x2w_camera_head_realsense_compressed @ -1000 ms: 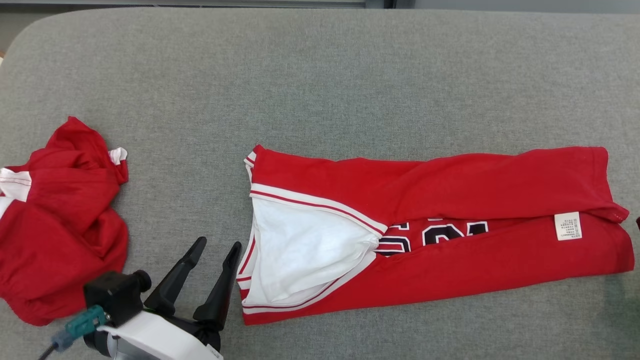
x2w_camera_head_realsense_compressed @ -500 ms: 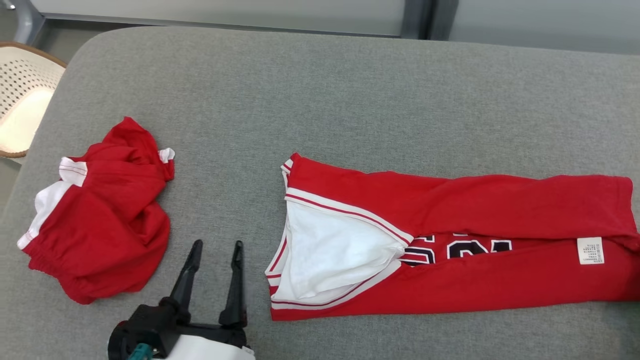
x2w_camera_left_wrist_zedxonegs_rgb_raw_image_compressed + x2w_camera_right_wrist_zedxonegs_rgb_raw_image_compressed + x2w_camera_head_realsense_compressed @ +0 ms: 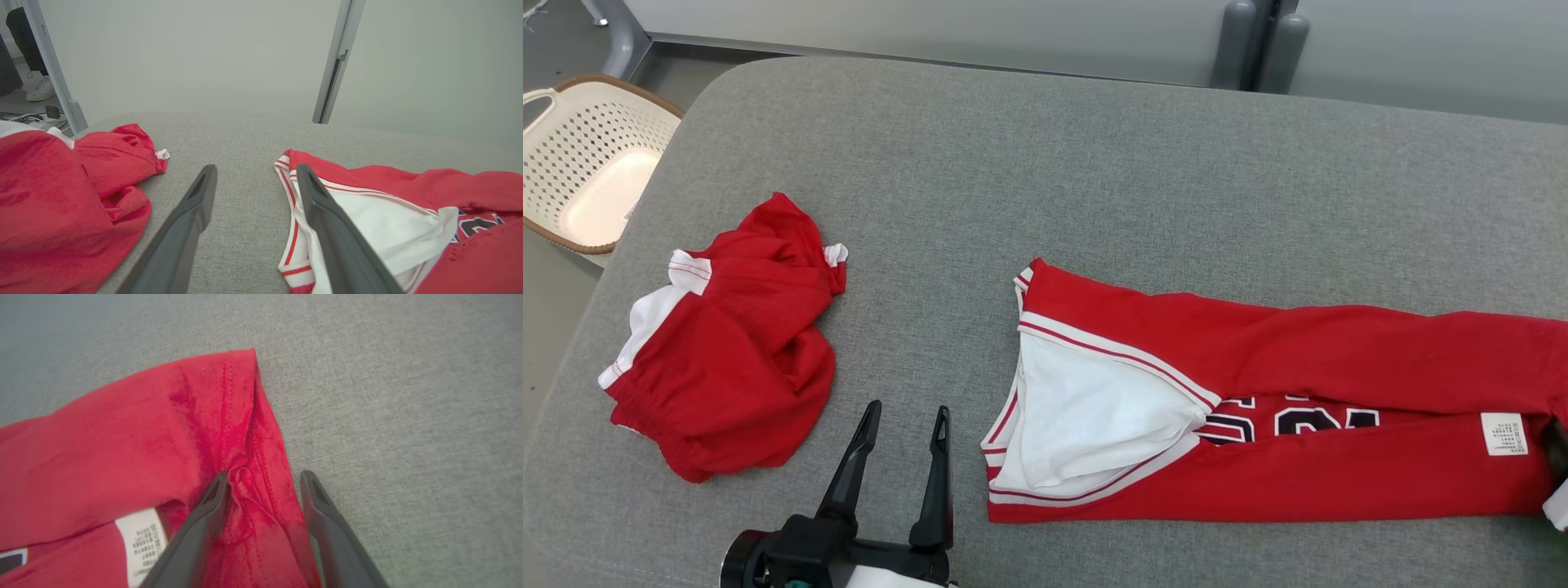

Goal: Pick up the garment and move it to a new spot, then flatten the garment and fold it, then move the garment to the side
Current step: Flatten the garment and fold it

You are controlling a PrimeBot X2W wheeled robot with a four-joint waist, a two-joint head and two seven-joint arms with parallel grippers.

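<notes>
The garment, a red jersey [image 3: 1339, 359] with white trim and dark numbers, lies folded into a long strip across the grey cushion. Its white-lined collar end points left. My left gripper [image 3: 908, 408] stands open just left of that end, above bare cushion, with nothing between its fingers. The left wrist view shows my left gripper [image 3: 256, 169] with its right finger only overlapping the jersey [image 3: 408, 196] trim in view. At the hem end of the jersey [image 3: 143, 437], my right gripper [image 3: 264, 475] is open and straddles a bunched fold of red cloth near the white label.
A second red garment [image 3: 727, 359] lies crumpled on the cushion to the left. A perforated cream basket [image 3: 580, 131] sits on the floor past the cushion's left edge. Bare grey cushion [image 3: 1045, 163] stretches behind the jersey. A person's shoe [image 3: 39, 90] shows far back.
The head camera has swung, so everything sits further right and lower, and the basket has come into view. My left gripper stays open beside the collar end, its fingers now more upright.
</notes>
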